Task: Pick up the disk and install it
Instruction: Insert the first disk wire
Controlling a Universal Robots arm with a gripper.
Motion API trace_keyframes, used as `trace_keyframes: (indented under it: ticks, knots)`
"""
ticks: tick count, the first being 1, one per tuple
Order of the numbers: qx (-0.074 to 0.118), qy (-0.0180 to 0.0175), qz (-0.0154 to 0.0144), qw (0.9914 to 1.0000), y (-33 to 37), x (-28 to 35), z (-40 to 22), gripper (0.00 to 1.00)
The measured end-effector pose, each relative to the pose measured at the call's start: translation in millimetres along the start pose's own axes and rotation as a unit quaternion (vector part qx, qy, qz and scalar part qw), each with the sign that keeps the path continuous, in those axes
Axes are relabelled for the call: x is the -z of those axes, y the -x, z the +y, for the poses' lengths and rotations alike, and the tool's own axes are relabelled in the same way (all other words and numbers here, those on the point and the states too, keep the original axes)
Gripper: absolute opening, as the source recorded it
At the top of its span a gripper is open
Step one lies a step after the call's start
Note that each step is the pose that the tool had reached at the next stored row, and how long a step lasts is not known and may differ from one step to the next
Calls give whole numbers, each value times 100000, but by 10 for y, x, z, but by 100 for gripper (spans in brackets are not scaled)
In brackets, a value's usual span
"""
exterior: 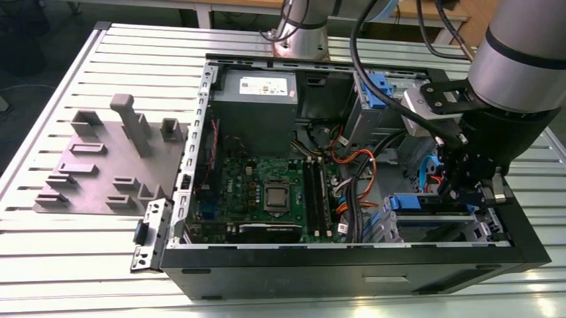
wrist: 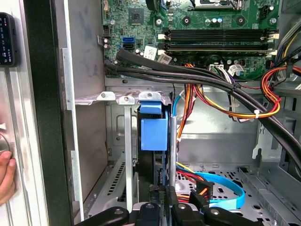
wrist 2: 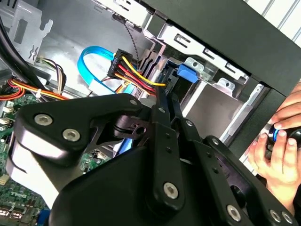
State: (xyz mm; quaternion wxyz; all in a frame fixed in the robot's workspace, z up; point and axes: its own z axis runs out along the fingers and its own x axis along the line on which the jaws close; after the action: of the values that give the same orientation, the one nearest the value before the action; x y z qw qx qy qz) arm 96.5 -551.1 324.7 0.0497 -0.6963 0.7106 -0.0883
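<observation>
While I scan across the exterior view from its left, I first see the grey slotted holder [exterior: 111, 162] lying on the ribbed table [exterior: 53, 258], apart from the open computer case [exterior: 354, 265]. Inside the case come the motherboard [exterior: 265, 192], then the bundled cables [exterior: 354, 179], then the drive cage [exterior: 433, 222] at the exterior view's right. My gripper [exterior: 467, 189] is down inside the case, just above that cage. In the first wrist view the disk [wrist: 154, 136] stands on edge in the cage slot, blue handle facing the camera, with the gripper [wrist: 162, 195] drawn narrow around its near end. In the second wrist view a person's hand [wrist 2: 277, 150] rests outside the case wall.
</observation>
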Motion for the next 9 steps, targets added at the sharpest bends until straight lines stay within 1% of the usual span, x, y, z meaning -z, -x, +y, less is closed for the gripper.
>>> trace_keyframes:
  ticks: [1,3,4,9]
  knots:
    - [-18,0,-92,100000,1,-3,1,18]
    - [-9,-2,-45,100000,-1,22,-4,18]
    - [-5,-1,-26,100000,-2,42,-8,24]
    - [-2,73,-24,100000,-9,176,-35,24]
